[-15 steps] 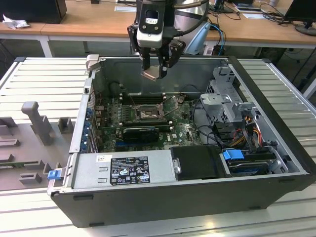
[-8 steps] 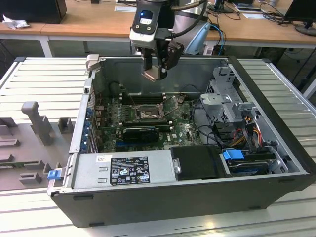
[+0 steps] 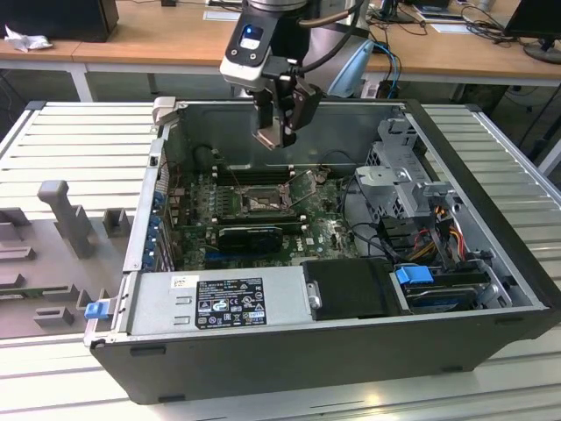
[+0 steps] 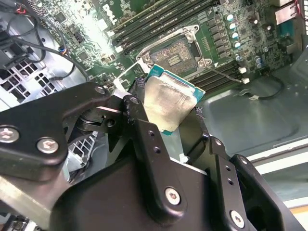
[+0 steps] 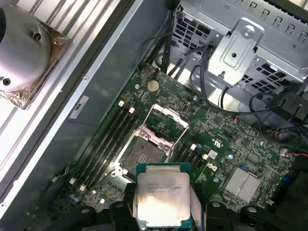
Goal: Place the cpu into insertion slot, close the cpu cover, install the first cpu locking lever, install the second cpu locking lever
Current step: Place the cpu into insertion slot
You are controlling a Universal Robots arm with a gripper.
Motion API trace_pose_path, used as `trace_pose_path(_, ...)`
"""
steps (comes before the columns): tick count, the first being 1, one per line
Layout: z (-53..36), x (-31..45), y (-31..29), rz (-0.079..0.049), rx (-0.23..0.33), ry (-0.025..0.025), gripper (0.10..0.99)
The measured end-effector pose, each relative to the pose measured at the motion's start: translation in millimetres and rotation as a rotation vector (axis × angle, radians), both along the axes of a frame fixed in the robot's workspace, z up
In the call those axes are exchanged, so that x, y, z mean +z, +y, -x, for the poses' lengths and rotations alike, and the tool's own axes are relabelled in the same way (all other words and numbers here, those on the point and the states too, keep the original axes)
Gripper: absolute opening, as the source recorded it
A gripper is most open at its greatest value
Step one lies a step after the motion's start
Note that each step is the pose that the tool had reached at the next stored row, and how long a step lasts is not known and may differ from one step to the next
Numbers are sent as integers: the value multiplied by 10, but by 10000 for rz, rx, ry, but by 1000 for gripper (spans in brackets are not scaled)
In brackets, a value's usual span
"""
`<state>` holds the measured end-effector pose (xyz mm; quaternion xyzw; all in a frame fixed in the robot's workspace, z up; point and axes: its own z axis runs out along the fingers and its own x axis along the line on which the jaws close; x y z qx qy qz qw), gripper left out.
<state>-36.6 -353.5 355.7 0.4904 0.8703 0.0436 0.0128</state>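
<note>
We see the cpu (image 5: 161,195) gripped by its edges in the tool (image 3: 279,132), which is open wide around it and hangs over the open computer case (image 3: 456,289). Below it and well apart, the insertion slot (image 5: 144,153) lies bare on the green board (image 5: 226,144). The cpu cover (image 5: 166,120) is tipped up beside it. The case rests on the bench (image 3: 79,132).

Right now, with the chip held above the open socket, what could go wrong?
The cpu, gripped by its edges in the gripper, hangs above the insertion slot: a slip could drop it onto the board. The raised cpu cover stands beside the slot and might catch the chip's edge.
</note>
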Motion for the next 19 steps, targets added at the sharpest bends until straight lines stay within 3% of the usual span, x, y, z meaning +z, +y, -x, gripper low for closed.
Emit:
trace_pose_path(4, 0, -23, 0, 2, -377, 14, 529)
trace_pose_path(10, 0, -38, 0, -1, -1962, 14, 529)
trace_pose_path(19, 0, -69, 0, -2, -3913, 14, 529)
